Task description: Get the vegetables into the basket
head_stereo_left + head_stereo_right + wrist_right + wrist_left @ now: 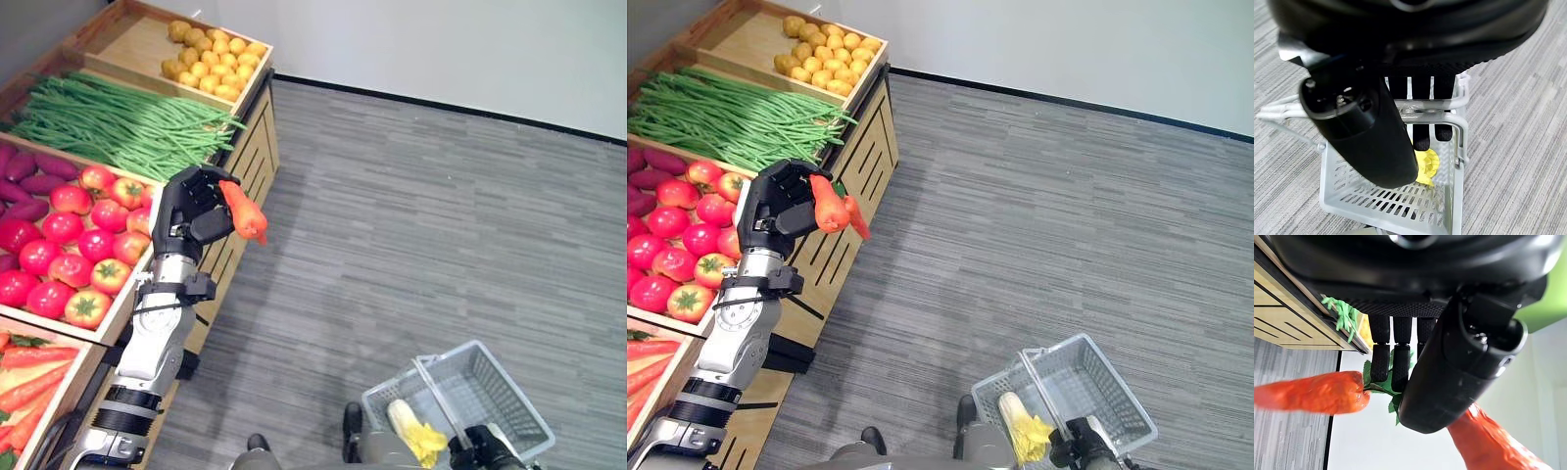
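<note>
Left hand (196, 211) is closed on two carrots (244, 210) at their leafy crowns beside the produce stand, while right hand (1415, 122) hooks the basket (490, 387) handle at 5 o'clock; carrots appear light, stiff, tapered, so grip near crowns.

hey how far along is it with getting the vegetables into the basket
Done: one napa cabbage already lies in the basket, which the right hand holds by its handle. In hand: the left hand grips carrots beside the produce stand. Left: carry them over and drop them in.
</note>
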{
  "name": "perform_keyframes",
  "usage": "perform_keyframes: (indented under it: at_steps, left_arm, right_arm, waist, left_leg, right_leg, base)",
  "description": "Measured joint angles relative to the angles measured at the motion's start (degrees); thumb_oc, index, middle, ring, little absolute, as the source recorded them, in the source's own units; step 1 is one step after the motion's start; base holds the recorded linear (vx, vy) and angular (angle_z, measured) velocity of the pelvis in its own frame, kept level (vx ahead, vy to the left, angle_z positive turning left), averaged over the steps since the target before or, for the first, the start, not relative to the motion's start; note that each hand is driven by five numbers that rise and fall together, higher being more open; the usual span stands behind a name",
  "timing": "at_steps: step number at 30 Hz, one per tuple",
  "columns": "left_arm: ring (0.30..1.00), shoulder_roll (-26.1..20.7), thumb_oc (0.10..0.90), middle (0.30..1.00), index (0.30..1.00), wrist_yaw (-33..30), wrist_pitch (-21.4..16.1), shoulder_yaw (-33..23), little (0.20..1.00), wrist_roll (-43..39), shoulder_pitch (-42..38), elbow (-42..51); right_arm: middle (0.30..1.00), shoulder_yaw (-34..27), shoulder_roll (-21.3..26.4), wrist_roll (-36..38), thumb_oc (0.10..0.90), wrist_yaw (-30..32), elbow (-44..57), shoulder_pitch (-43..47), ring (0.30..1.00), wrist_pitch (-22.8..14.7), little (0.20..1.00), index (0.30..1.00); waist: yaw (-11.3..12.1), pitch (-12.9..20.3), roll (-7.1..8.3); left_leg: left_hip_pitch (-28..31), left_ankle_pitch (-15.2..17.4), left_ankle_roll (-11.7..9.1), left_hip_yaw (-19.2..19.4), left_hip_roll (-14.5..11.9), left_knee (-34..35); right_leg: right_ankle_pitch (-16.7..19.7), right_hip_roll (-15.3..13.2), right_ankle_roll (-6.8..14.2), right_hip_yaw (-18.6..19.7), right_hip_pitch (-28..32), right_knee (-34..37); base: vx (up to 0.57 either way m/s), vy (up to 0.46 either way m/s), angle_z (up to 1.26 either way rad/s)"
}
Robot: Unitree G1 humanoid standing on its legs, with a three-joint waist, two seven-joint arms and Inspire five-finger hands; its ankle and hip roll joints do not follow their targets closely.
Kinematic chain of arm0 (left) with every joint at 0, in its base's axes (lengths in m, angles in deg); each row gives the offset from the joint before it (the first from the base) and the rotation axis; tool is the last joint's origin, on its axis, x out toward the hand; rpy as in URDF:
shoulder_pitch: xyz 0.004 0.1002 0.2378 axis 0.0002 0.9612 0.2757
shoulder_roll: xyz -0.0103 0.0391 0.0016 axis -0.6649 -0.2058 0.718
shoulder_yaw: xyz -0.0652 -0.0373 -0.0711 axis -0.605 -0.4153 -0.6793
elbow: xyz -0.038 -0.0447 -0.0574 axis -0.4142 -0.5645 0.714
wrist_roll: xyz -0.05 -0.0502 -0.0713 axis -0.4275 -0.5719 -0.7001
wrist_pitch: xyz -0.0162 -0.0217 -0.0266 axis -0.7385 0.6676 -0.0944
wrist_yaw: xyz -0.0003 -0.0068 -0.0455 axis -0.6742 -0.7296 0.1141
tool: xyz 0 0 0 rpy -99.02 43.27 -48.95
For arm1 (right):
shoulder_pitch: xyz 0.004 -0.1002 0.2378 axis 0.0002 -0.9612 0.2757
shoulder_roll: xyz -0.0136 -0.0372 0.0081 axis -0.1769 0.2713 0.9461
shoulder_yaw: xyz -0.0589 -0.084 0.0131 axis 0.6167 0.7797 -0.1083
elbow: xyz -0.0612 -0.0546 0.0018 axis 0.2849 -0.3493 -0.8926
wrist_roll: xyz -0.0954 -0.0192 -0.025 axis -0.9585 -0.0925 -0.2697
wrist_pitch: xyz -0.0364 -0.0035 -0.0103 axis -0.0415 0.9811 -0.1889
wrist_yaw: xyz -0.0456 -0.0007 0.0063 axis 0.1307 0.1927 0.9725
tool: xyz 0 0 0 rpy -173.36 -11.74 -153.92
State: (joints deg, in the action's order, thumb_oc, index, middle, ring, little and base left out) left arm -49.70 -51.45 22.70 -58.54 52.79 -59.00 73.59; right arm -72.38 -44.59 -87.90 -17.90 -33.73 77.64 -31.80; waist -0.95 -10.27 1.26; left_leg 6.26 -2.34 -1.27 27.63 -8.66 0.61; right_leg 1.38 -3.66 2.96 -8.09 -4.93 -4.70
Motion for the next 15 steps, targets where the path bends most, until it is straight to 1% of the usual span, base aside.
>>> perform_keyframes:
  at_steps: [1, 3, 4, 5, 6, 7, 8, 9, 10, 12, 13, 14, 15]
  left_arm:
    - [0.3, 0.4, 0.4, 0.3, 0.3, 0.0, 0.0, 0.0, 0.3, 0.0, 0.0, 0.0]
    - [0.3, 1.9, 0.4, 0.3, 0.3, 0.1, 0.0, 0.9, 0.3, -0.1, 0.0, 0.0]
    - [0.3, 1.9, 0.4, 0.3, 0.3, 0.1, 0.0, 1.3, 0.3, -0.1, 0.0, 0.0]
    - [0.3, 1.9, 0.4, 0.3, 0.3, 0.1, 0.0, 1.3, 0.3, -0.1, 0.0, 0.0]
    - [0.3, 1.8, 0.4, 0.3, 0.3, 0.5, 0.1, 2.4, 0.3, -0.1, -0.6, 0.0]
    - [0.3, 1.8, 0.4, 0.3, 0.3, 0.6, 0.1, 3.0, 0.3, -0.1, -0.7, 0.2]
    - [0.3, 1.7, 0.4, 0.3, 0.3, 1.0, 0.1, 3.2, 0.3, 0.1, 0.0, 0.2]
    - [0.3, 1.7, 0.4, 0.3, 0.3, 1.0, 0.1, 3.2, 0.3, 0.1, -0.1, 0.3]
    - [0.3, 1.7, 0.4, 0.3, 0.3, 0.9, 0.0, 3.1, 0.3, 0.1, -0.1, 0.3]
    - [0.3, 1.7, 0.4, 0.3, 0.3, 0.8, 0.0, 3.3, 0.3, 0.0, -0.1, 0.2]
    - [0.3, 1.7, 0.4, 0.3, 0.3, 0.9, 0.1, 3.3, 0.3, 0.0, 0.1, 0.2]
    - [0.3, 1.7, 0.4, 0.3, 0.3, 0.9, 0.0, 3.6, 0.3, 0.0, 0.0, 0.2]
    - [0.3, 1.6, 0.4, 0.3, 0.3, 0.9, 0.0, 4.4, 0.3, 0.0, -0.1, 0.3]
  right_arm:
    - [0.3, 0.0, 0.1, 0.0, 0.4, 0.0, 0.1, -0.2, 0.3, 0.0, 0.3, 0.3]
    - [0.3, 0.0, 0.9, 0.0, 0.4, -0.1, -0.1, -0.6, 0.3, 0.0, 0.3, 0.3]
    - [0.3, 0.0, 1.1, 0.0, 0.4, -0.2, -0.2, -0.7, 0.3, 0.0, 0.3, 0.3]
    - [0.3, 0.0, 1.1, 0.0, 0.4, -0.2, -0.2, -0.7, 0.3, 0.0, 0.3, 0.3]
    - [0.3, 0.1, 1.7, 0.0, 0.4, -0.3, -1.4, -0.5, 0.3, -0.2, 0.3, 0.3]
    - [0.3, 0.1, 2.3, 0.0, 0.4, -0.5, -1.9, 0.0, 0.3, -0.2, 0.3, 0.3]
    - [0.3, 0.2, 3.5, 0.0, 0.4, -0.2, -2.5, 1.0, 0.3, 0.6, 0.3, 0.3]
    - [0.3, 0.2, 3.9, 0.0, 0.4, -0.2, -2.5, 1.5, 0.3, 0.6, 0.3, 0.3]
    - [0.3, 0.2, 4.0, 0.0, 0.4, -0.2, -2.4, 2.0, 0.3, 0.5, 0.3, 0.3]
    - [0.3, 0.3, 4.1, 0.0, 0.4, -0.3, -1.7, 3.2, 0.3, 0.5, 0.3, 0.3]
    - [0.3, 0.9, 4.6, 0.0, 0.4, -0.2, -1.5, 3.4, 0.3, 0.3, 0.3, 0.3]
    - [0.3, 1.5, 5.1, 0.0, 0.4, 0.0, -1.3, 3.4, 0.3, 0.1, 0.3, 0.3]
    - [0.3, 1.7, 5.8, 0.0, 0.4, 0.0, -0.6, 3.1, 0.3, 0.0, 0.3, 0.3]
  waist:
    - [0.0, 0.1, -0.15]
    - [0.0, 0.3, -0.62]
    - [0.1, 0.3, -0.73]
    - [0.1, 0.3, -0.73]
    - [1.3, -0.1, -0.11]
    - [2.0, -0.4, 0.49]
    - [3.3, -0.3, 0.17]
    - [3.3, -0.3, 0.06]
    - [3.4, -0.3, 0.03]
    - [3.9, -0.5, -0.08]
    - [3.9, -0.1, -1.17]
    - [3.3, 0.1, -1.71]
    - [3.0, 0.6, -3.6]
  left_leg:
    - [-0.5, 0.0, 0.0, -0.4, -0.3, -1.0]
    - [-1.8, -0.4, -0.7, -1.4, -0.7, -4.1]
    - [-1.9, -0.8, -1.1, -1.9, -0.8, -4.6]
    - [-1.9, -0.8, -1.1, -1.9, -0.8, -4.6]
    - [-5.0, -0.9, -1.4, -10.9, -0.7, -10.6]
    - [-6.9, -0.2, -2.6, -16.4, -0.2, -13.0]
    - [-6.6, 2.2, -5.3, -25.3, 0.8, -6.6]
    - [-6.8, 1.8, -5.3, -27.1, 0.6, -3.0]
    - [-7.4, 1.5, -5.4, -27.8, 0.1, -0.7]
    - [-8.9, 0.7, -5.3, -28.0, -0.5, -0.6]
    - [-9.4, -0.6, -3.7, -28.3, -0.2, -1.1]
    - [-9.8, -0.7, -3.2, -27.9, -0.3, -1.9]
    - [-9.7, 0.0, -2.2, -26.8, -0.3, -1.6]
  right_leg:
    - [-0.1, 0.0, -0.1, 0.0, 0.0, -0.1]
    - [-0.5, -0.3, -0.6, -0.2, 0.1, -0.5]
    - [-0.8, -0.2, -0.8, -0.2, 0.1, -0.6]
    - [-0.8, -0.2, -0.8, -0.2, 0.1, -0.6]
    - [-1.5, -0.6, -2.2, 2.4, -0.4, -1.2]
    - [-0.9, -0.8, -3.4, 3.4, -0.4, -1.1]
    - [0.3, -0.6, -2.8, 5.5, 0.0, 0.7]
    - [0.3, -0.4, -2.9, 6.3, 0.0, 1.5]
    - [0.5, 0.0, -2.8, 7.0, -0.1, 2.0]
    - [0.7, 0.8, -2.8, 8.3, -0.2, 2.1]
    - [0.7, 1.8, -2.7, 9.2, -0.3, 1.5]
    - [0.7, 2.4, -2.3, 9.2, -0.1, 1.5]
    - [0.3, 3.0, -1.6, 9.2, -0.4, 0.8]
  base:
    - [-0.01, -0.128, -0.01]
    - [-0.02, -0.121, 0.04]
    - [-0.01, -0.077, 0.05]
    - [0.02, -0.01, -0.08]
    - [0.05, 0.03, -0.23]
    - [0.12, 0.069, -0.62]
    - [0.09, 0.051, -0.64]
    - [0.12, 0.086, -0.65]
    - [0.07, 0.08, -0.43]
    - [0.07, 0.114, -0.68]
    - [0.08, 0.202, -0.77]
    - [0.12, 0.286, -0.64]
    - [0.11, 0.244, -0.31]
